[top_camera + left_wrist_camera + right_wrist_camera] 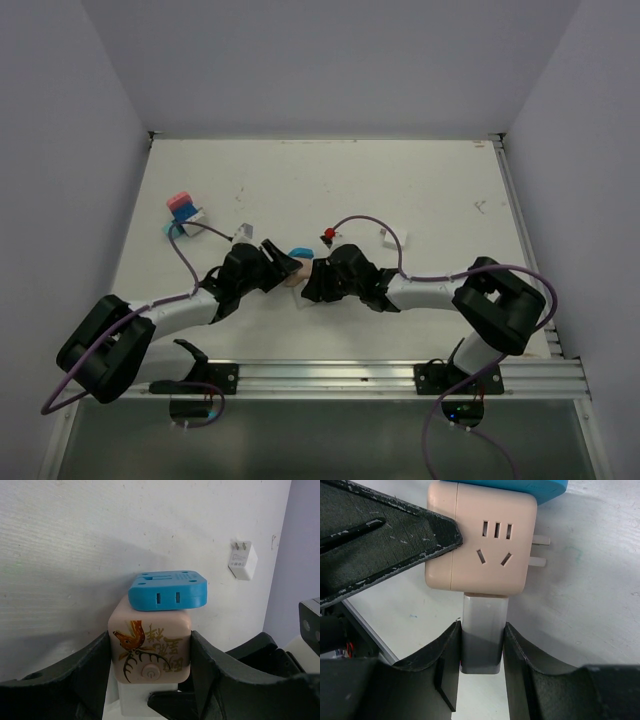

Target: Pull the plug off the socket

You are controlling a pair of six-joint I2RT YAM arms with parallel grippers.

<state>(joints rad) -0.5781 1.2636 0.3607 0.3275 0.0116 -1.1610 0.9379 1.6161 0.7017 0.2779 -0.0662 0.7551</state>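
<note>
Plug [485,615] is pinched now by the right gripper [481,647], whose fingers are pressed against both its sides. It is seen fully seated in the beige socket cube [485,540], just above the table [75,540]. The cube is not yet clamped from the other side by the left gripper [150,652]. Only the right gripper's hold is judged made; the pull apart is left to do. Counted: two grippers, one plug, one socket cube, one blue adapter [169,589] on top, and one white charger [242,560] lying loose.
</note>
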